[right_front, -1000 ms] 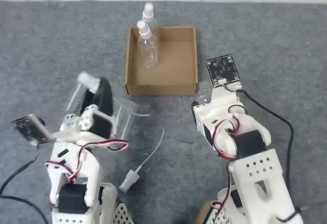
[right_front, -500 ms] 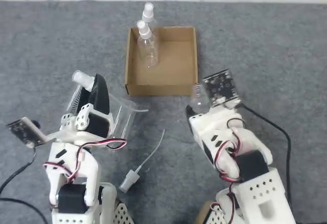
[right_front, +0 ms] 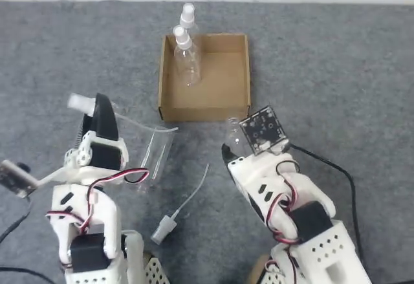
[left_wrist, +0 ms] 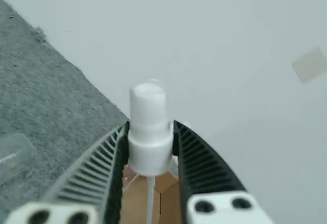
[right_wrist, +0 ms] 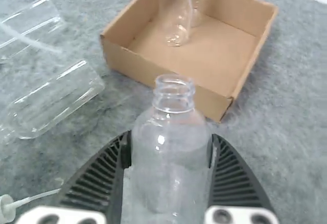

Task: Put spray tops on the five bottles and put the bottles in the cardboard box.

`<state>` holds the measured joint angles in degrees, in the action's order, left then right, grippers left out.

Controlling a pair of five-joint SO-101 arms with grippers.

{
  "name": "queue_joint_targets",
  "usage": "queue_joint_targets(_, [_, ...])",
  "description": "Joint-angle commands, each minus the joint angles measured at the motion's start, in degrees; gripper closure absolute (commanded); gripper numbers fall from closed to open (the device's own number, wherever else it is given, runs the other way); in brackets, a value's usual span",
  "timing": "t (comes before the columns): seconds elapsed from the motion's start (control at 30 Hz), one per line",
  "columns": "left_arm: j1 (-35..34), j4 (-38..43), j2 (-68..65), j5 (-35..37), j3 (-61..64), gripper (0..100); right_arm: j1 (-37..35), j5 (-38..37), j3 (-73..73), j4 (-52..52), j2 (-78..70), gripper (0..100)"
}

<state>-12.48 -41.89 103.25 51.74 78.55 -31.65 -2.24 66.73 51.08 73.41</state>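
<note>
White spray top [left_wrist: 149,127], pinched in the left tool [left_wrist: 150,128], hung well apart to the left of the open-necked bottle [right_wrist: 172,113] clamped in the right tool [right_wrist: 169,140], its neck aimed at the cardboard box [right_front: 204,112].

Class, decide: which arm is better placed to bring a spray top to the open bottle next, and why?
Left. Its jaws are shut on a spray top, while the right jaws hold the uncapped bottle, its neck clear to receive it.
</note>
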Motion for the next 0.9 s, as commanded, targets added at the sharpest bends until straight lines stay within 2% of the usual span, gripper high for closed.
queue_joint_targets(0.0, [-0.2,1.9,1.2,1.1,-0.4,99,-3.5,-1.1,0.6,-1.6,3.1,90.2])
queue_joint_targets(0.17, [-0.4,1.9,1.2,1.3,-0.4,99,-5.9,-1.9,5.3,-7.5,4.1,90.2])
queue_joint_targets(0.37, [-0.4,1.9,1.2,4.0,-0.4,99,-7.8,-9.1,11.7,-14.3,6.6,90.2])
queue_joint_targets(0.63, [-0.4,1.8,1.2,4.2,-0.4,99,-10.0,-10.3,15.4,-15.5,12.0,90.2])
queue_joint_targets(0.87, [-0.4,1.8,1.2,4.2,-0.4,99,-11.6,-17.7,19.0,-15.6,17.5,90.2])
